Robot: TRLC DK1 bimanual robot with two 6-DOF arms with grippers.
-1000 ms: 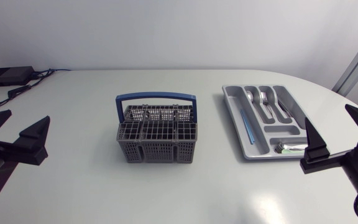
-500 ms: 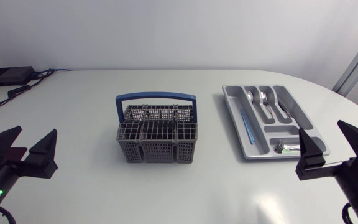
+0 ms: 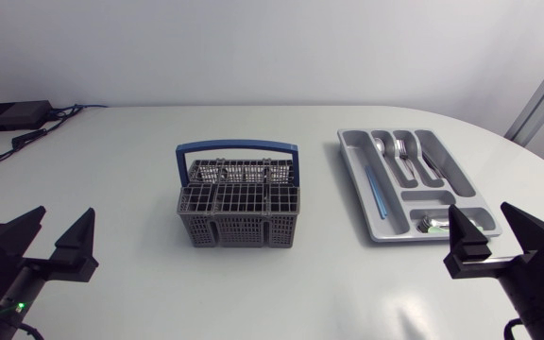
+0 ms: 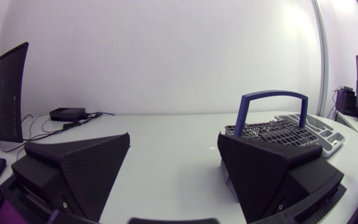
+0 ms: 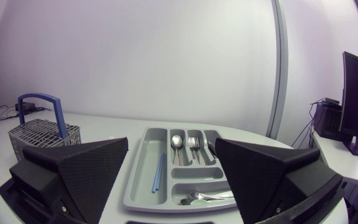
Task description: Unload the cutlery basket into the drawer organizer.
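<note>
- The cutlery basket, a grey lattice box with a blue handle arched over it, stands upright near the middle of the white surface.
- The drawer organizer, a grey compartmented tray, lies well apart from the basket on the right arm's side. It holds a spoon and a fork in neighbouring long slots. Two thin blue sticks lie in the slot nearest the basket, and more metal pieces lie in the crosswise slot at the near end.
- No cutlery can be made out in the basket; its grid tops hide the depths of its cells.
- Left gripper: fingers spread wide, nothing between them, held clear above the surface and well short of the basket.
- Right gripper: fingers likewise wide apart and empty, just short of the organizer's near end.
- Handling, as judged: the cutlery is probably stiff, smooth metal, thin and apt to slip, so it is best pinched across the shaft near its balance point. The basket looks like light, rigid plastic and could tip if a piece snags; the handle is the obvious place to hold it.
- Writing: no legible label or print shows on the basket, the organizer or the cutlery.
</note>
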